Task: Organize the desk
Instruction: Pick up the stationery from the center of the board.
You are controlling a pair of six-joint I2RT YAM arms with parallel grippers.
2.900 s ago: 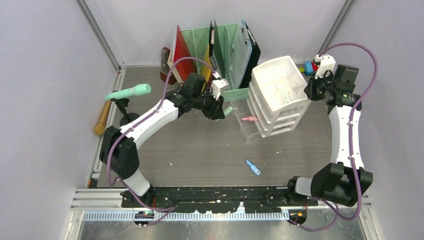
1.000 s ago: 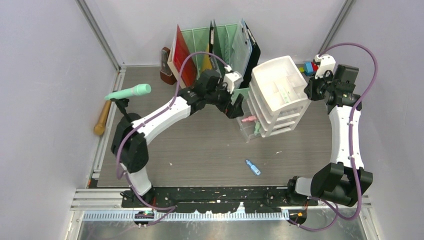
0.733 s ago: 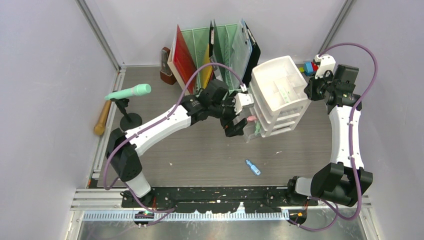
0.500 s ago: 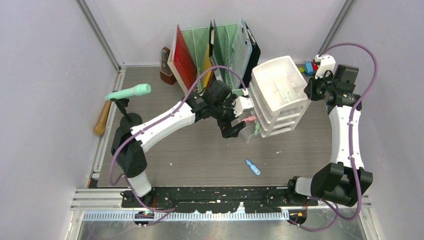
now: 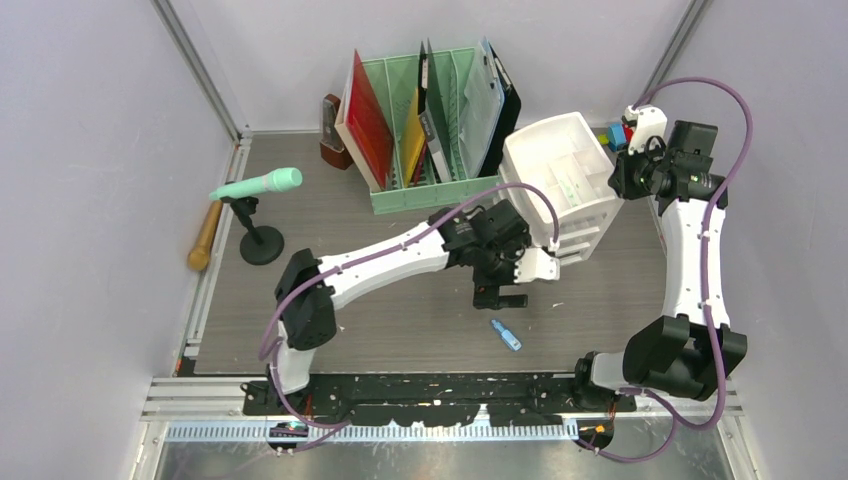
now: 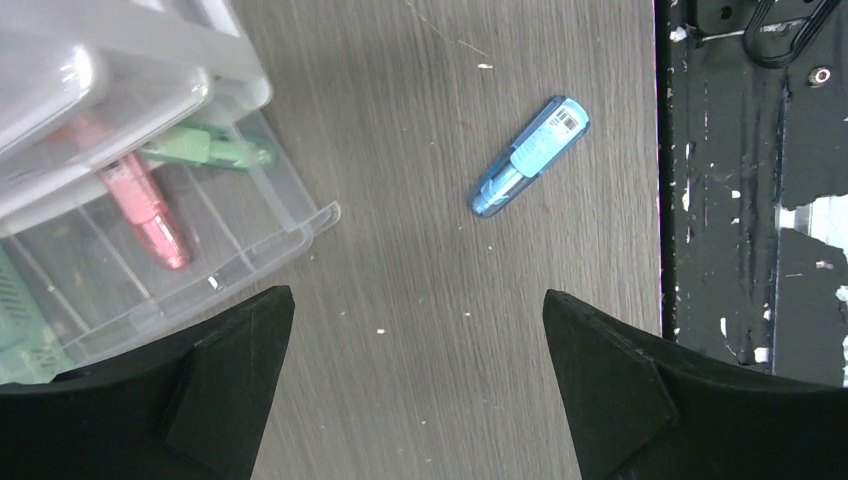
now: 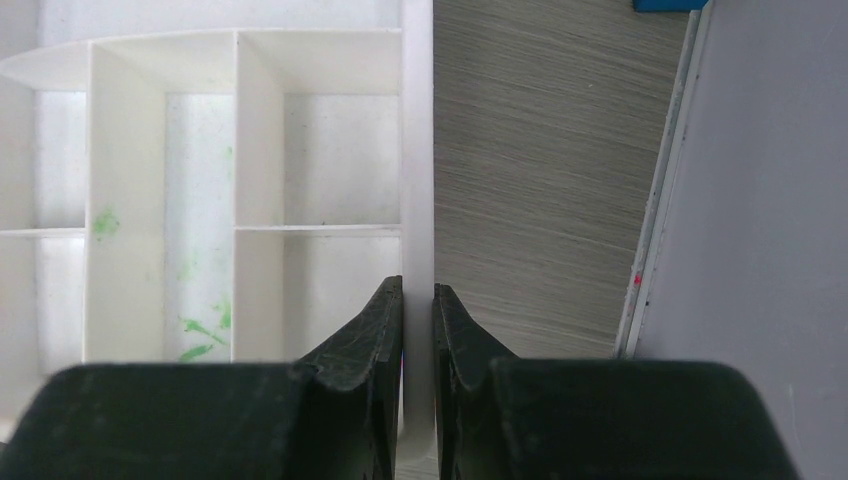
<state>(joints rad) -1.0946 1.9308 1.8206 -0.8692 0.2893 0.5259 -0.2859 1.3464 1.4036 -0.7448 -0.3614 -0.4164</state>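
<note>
The desk (image 5: pixel 400 310) is a grey-brown wood-grain top. A small blue pen (image 5: pixel 506 335) lies on it near the front edge. My left gripper (image 5: pixel 500 297) hovers open just behind the pen; in the left wrist view the gripper (image 6: pixel 416 295) holds nothing and the blue pen (image 6: pixel 530 156) lies ahead. The white drawer unit (image 5: pixel 560 180) stands at the right. Its clear drawer (image 6: pixel 290 225) is pulled out, with a pink marker (image 6: pixel 145 215) and a green marker (image 6: pixel 205 150) inside. My right gripper (image 5: pixel 622 178) (image 7: pixel 417 290) is shut on the unit's white top rim (image 7: pixel 417 150).
A mint-green file rack (image 5: pixel 430 110) with folders stands at the back. A green microphone on a black stand (image 5: pixel 258 185) and a wooden handle (image 5: pixel 205 235) are at the left. Coloured blocks (image 5: pixel 615 135) sit in the back right corner. A black rail (image 6: pixel 750 200) runs along the front edge.
My left arm has swung from in front of the file rack, past the open drawer, toward the front, and now hangs over the desk near the blue pen. The right arm has barely moved.
</note>
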